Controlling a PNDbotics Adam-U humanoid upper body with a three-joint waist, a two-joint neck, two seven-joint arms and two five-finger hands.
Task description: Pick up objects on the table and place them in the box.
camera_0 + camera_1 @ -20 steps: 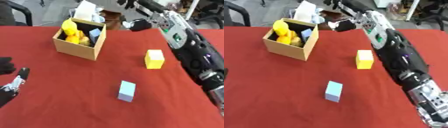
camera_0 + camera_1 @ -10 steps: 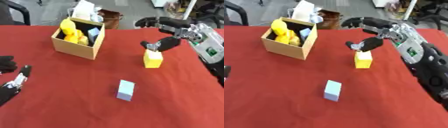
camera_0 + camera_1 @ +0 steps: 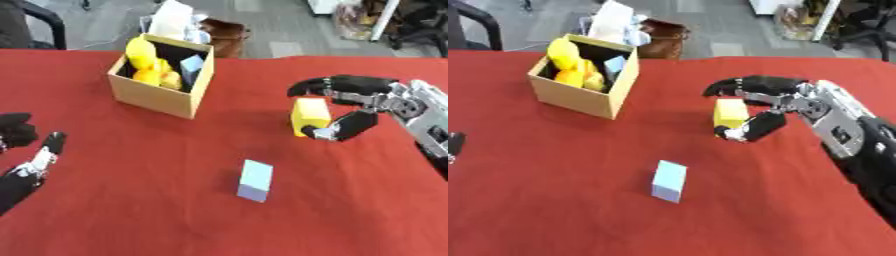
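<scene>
A yellow block [image 3: 310, 113] stands on the red table [image 3: 131, 200] right of centre. My right hand [image 3: 385, 100] reaches in from the right and is open around it, with the fingers [image 3: 324, 85] arched over its far side and the thumb [image 3: 346, 127] against its near lower corner. A light blue block [image 3: 255, 180] lies alone nearer the front. The open cardboard box [image 3: 162, 97] sits at the back left, holding a yellow toy [image 3: 144, 60], something orange and a pale blue piece [image 3: 191, 65]. My left hand [image 3: 35, 162] rests open at the lower left edge, fingers level.
Behind the table's far edge are a white object [image 3: 171, 20], a brown bag [image 3: 226, 37] on the floor, and chairs at the upper corners. Bare red cloth lies between the box and the two blocks.
My right hand has dropped from higher up to the yellow block and opened its fingers and thumb round it. The left hand has stayed put.
</scene>
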